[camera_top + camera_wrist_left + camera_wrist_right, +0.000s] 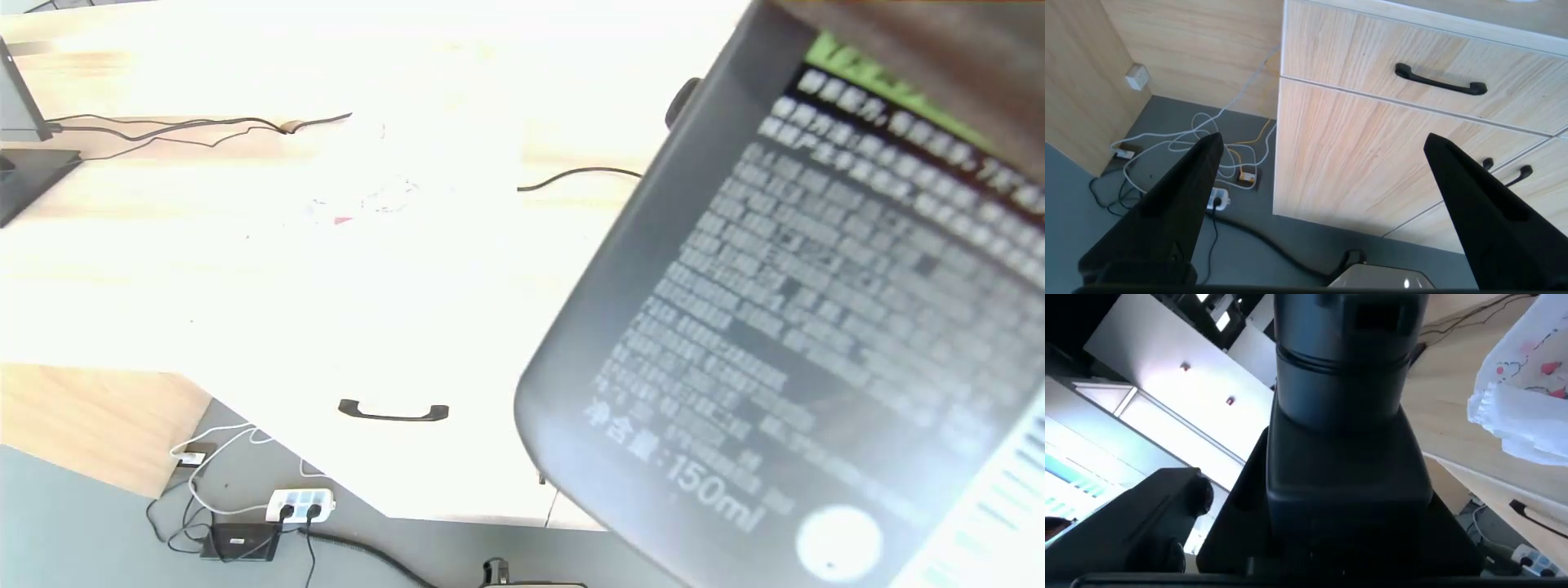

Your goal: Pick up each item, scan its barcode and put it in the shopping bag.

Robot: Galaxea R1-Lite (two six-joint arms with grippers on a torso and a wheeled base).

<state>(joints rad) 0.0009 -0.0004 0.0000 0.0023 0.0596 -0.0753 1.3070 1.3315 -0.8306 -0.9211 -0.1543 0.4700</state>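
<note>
A dark bottle (800, 310) with white print is held up close in the head view, covering its right side; a barcode strip (1000, 498) shows at its lower right edge. In the right wrist view the same bottle (1347, 416) stands between the jaws of my right gripper (1347, 506), which is shut on it. The white shopping bag (1527, 400) lies on the wooden table beyond it and is barely visible as a pale shape (367, 196) in the head view. My left gripper (1323, 163) hangs open and empty beside the drawer cabinet (1372, 147), above the floor.
Black cables (196, 126) run across the table's far side, near a black stand (20, 122) at the left edge. A drawer handle (393, 412) marks the table's front. A power strip (300, 504) and loose cords lie on the grey floor below.
</note>
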